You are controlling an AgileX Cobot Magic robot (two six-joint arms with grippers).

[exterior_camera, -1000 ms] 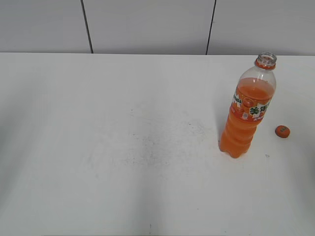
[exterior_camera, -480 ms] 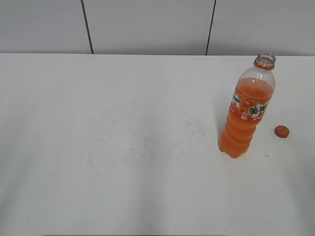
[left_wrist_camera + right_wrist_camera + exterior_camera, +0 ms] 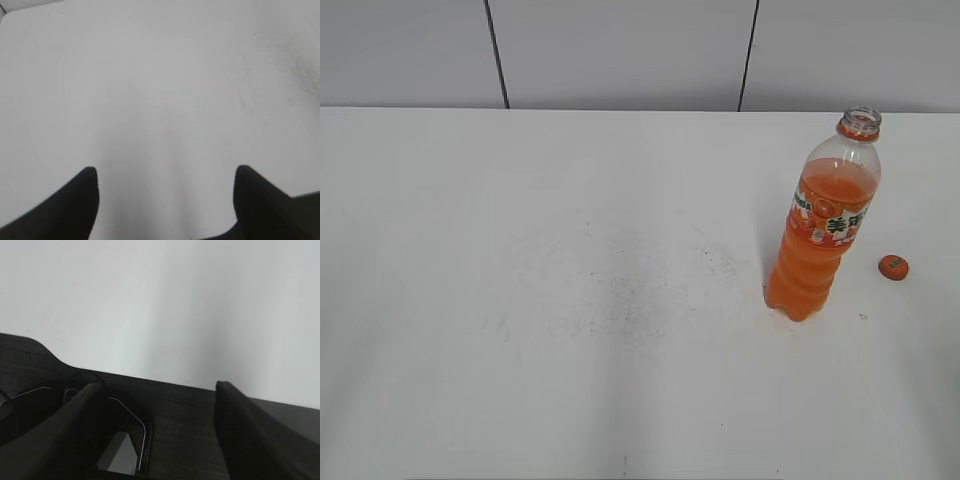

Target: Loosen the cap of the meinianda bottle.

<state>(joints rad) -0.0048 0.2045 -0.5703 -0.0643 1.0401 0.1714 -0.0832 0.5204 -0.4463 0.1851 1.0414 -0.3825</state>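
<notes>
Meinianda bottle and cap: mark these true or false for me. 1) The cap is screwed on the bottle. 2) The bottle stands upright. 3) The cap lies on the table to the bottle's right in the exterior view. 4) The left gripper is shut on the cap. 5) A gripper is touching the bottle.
1) False: the cap is off, and the neck of the meinianda bottle is open.
2) True.
3) True: it lies on the table, apart from the bottle.
4) False: the left gripper is open over bare table, holding nothing.
5) False: no arm shows in the exterior view; the right gripper is open and holds nothing.
</notes>
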